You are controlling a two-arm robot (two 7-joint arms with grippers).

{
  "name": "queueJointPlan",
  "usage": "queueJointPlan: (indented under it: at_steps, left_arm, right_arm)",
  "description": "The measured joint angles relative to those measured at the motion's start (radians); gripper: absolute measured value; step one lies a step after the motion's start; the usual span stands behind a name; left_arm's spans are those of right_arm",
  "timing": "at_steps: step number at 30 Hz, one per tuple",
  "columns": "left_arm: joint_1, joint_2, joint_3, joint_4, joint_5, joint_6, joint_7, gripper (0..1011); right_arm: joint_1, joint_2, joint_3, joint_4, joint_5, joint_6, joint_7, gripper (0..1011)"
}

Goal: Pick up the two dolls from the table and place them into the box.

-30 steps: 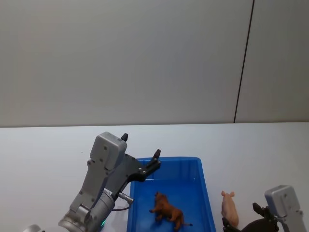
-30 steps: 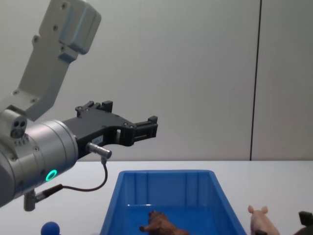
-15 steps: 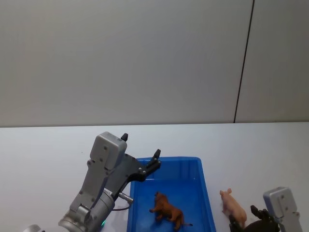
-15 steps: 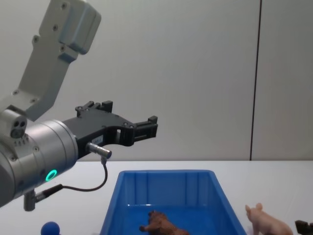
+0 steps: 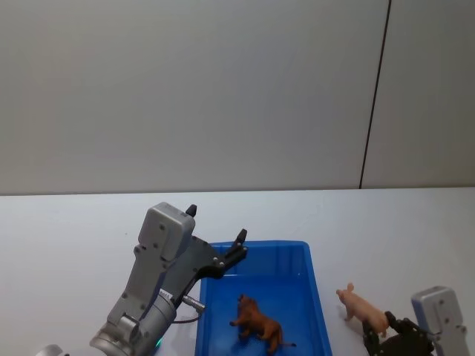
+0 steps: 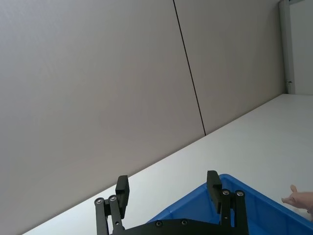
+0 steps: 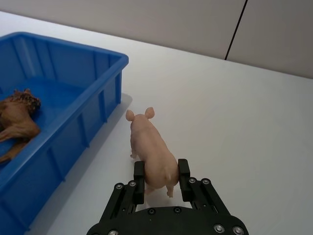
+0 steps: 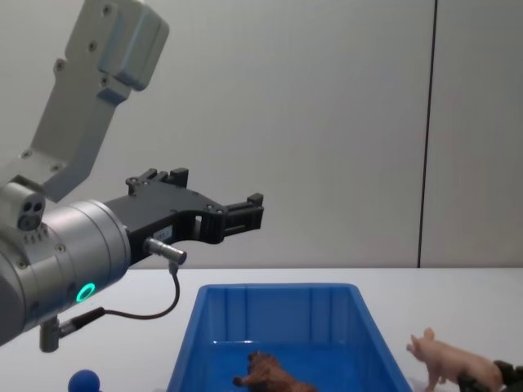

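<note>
White worktop, grey wall behind.

Blue box sits open-topped near the middle of the worktop, close to me, ribbed inside.

Left gripper hangs above the box's far left corner. Its fingers are spread wide apart with nothing between them. In the chest view it is well above the box rim.

Right gripper is low at my right, just right of the box. Its fingers are clamped on the hindquarters of the pig, one on each flank.

Brown lion lies inside the box on its floor, on the near side, legs stretched out.

Pink pig is outside the box, just beside its right wall, with its head pointing away from the gripper and slightly toward the box. I cannot tell if its feet touch the worktop.

Small blue ball sits on the worktop left of the box, below the left arm.
</note>
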Motion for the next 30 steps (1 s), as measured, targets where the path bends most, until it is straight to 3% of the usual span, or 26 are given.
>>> queueJointPlan:
  at_steps: [11,17,30]
  left_arm:
    - [0.000,0.000,0.000,0.000,0.000,0.000,0.000,1002]
    - [0.000,0.000,0.000,0.000,0.000,0.000,0.000,1001]
    - [0.000,0.000,0.000,0.000,0.000,0.000,0.000,1001]
  right_arm:
    - [-0.007,0.008,0.011,-0.041,0.019,-0.075,0.018,386]
    - [-0.003,0.010,0.015,-0.082,0.035,-0.105,0.057,386]
    - [0.077,-0.044,-0.010,-0.073,0.024,-0.098,0.158,386]
